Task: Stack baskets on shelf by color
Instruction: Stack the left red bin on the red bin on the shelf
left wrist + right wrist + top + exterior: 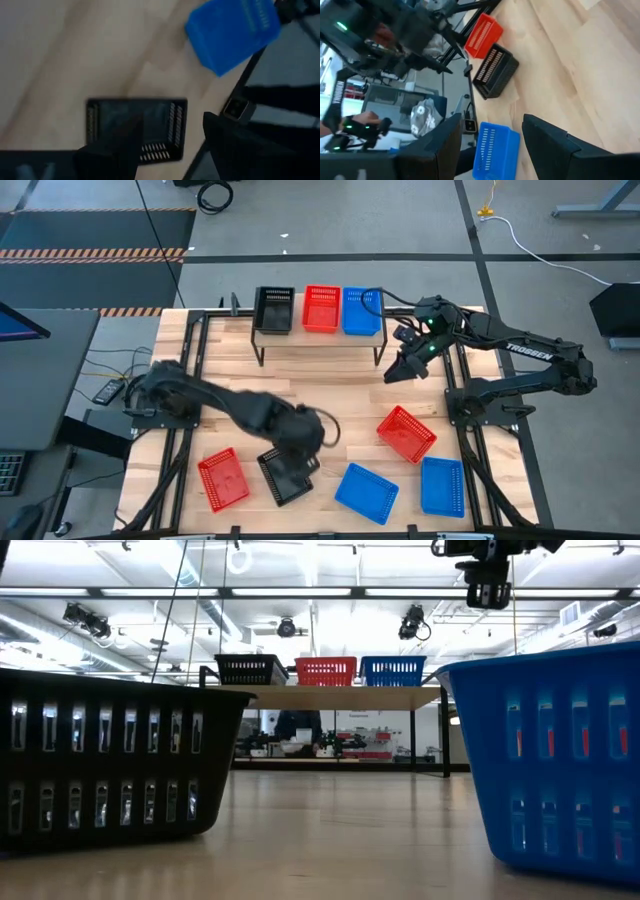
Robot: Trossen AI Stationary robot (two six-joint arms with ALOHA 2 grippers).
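Note:
On the shelf (330,697) at the table's far side stand a black basket (272,310), a red basket (322,308) and a blue basket (361,311), side by side. On the tabletop lie a red basket (222,478), a black basket (287,473), two blue baskets (366,492) (442,485) and another red basket (406,433). My left gripper (300,445) hangs open, pointing steeply down, well above the near black basket (135,127). My right gripper (400,370) hovers open beside the shelf's right end, holding nothing.
Black frame rails run along the table's left and right sides, with both arm bases mounted on them. A broad strip of bare wood lies between the shelf and the loose baskets. In the low view the black basket (110,765) and a blue basket (545,760) stand close to the near edge.

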